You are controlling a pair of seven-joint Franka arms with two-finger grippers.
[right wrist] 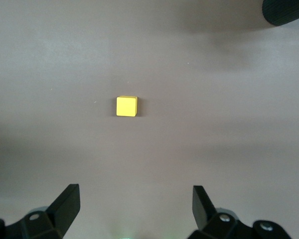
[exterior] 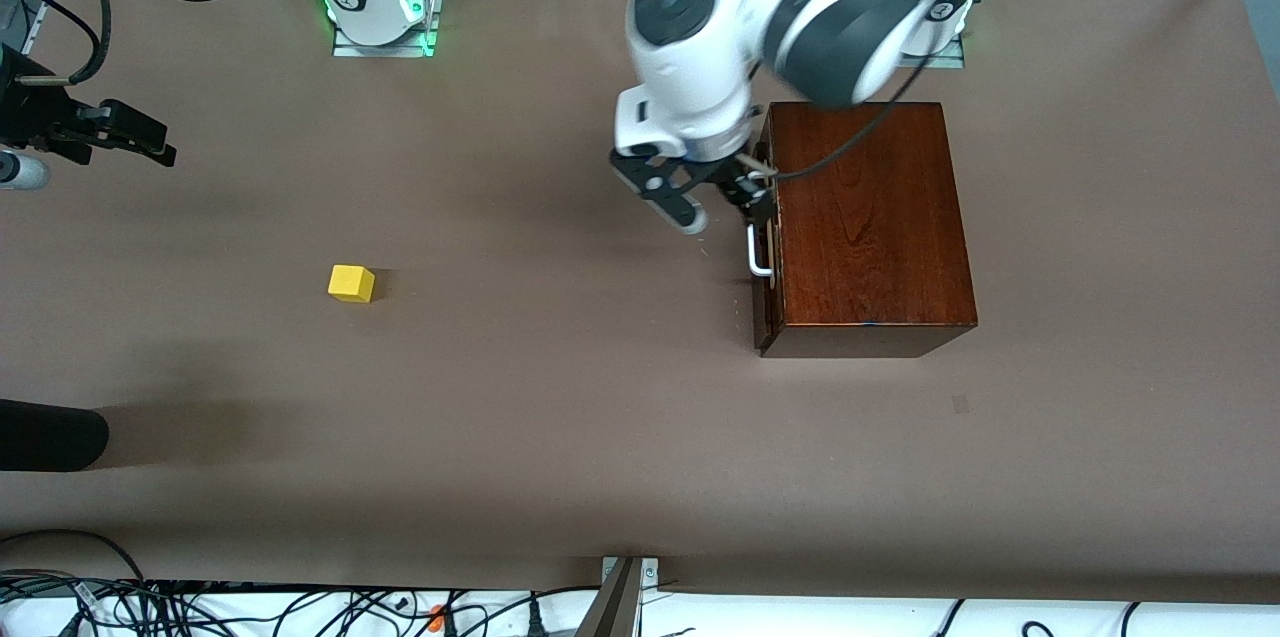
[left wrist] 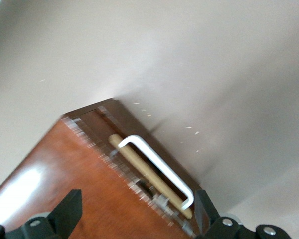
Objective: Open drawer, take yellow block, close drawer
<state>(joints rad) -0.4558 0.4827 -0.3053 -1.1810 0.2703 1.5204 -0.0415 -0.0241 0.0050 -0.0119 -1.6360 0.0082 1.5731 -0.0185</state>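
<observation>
Yellow block (exterior: 351,283) on table; left end effector (exterior: 722,204) open — at drawer (exterior: 764,247) handle

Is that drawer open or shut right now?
Shut, or nearly so. The drawer front sits flush with the wooden box, white handle close against it; the left gripper hovers open at the handle.

One yellow block (exterior: 351,283), one drawer (exterior: 766,247), two claws.

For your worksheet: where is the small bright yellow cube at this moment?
The small bright yellow cube sits alone on the brown table, toward the right arm's end, well apart from the dark reddish-brown wooden box.
</observation>
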